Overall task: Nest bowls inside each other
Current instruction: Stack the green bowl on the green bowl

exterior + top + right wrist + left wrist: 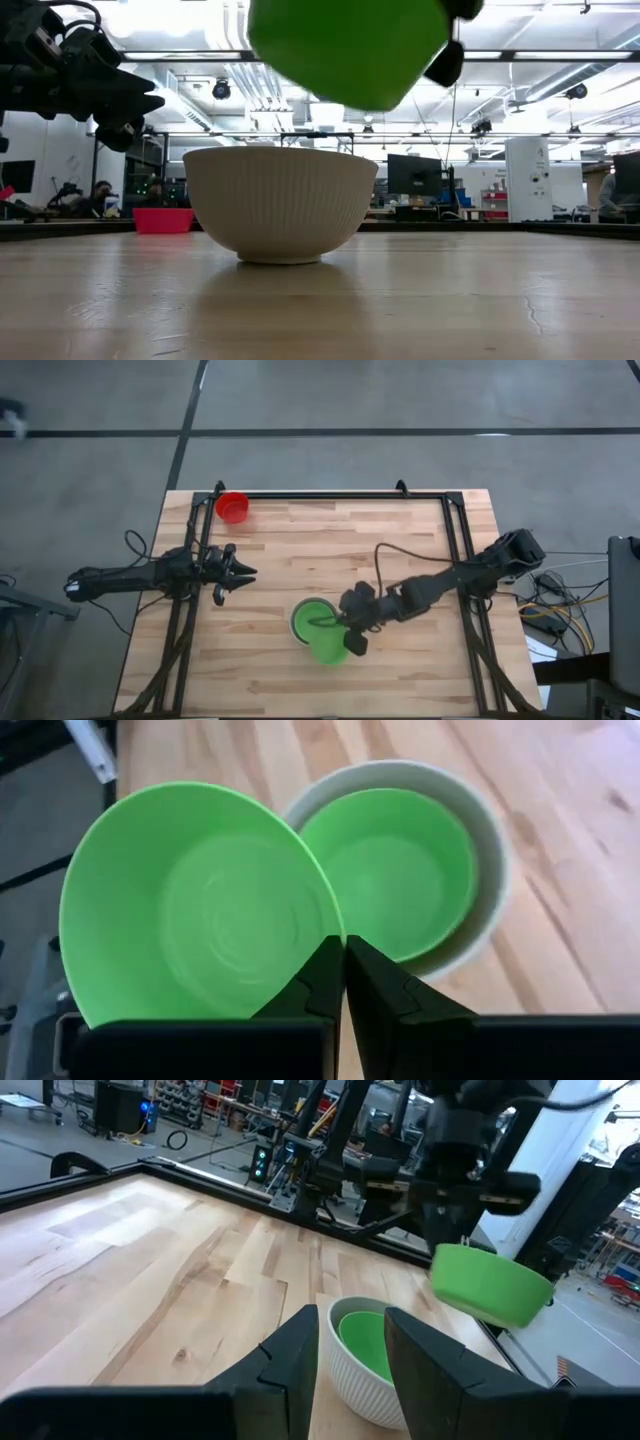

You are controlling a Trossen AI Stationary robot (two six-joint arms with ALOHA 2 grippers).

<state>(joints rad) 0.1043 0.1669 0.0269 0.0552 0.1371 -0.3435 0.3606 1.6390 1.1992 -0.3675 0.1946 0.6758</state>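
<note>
A green bowl (327,649) hangs in the air at the near middle of the wooden table (400,550), pinched by its rim in the right gripper (352,637), whose fingers are pressed together on the thin plastic wall. The rim grip leaves the bowl's underside free, which looks suited to lowering it into another bowl. It is carried just beside and slightly nearer than the white ribbed bowl (308,619), not yet centred above it; in the low view its base hovers clear above the white bowl's rim. The white bowl sits upright on the table and already holds a second green bowl (395,865) seated inside it, so the stack appears to be started, with the held bowl seemingly next to go in. To drop squarely, it would probably need to shift over the white bowl before release; let go where it is now, it could catch the rim and tip. On the left, the left gripper (240,572) waits above the table with its fingers apart and nothing between them, pointing toward the stack and well clear of the working arm. At the far left corner a red bowl (232,506) rests alone on the table, apparently yet to be nested.
</note>
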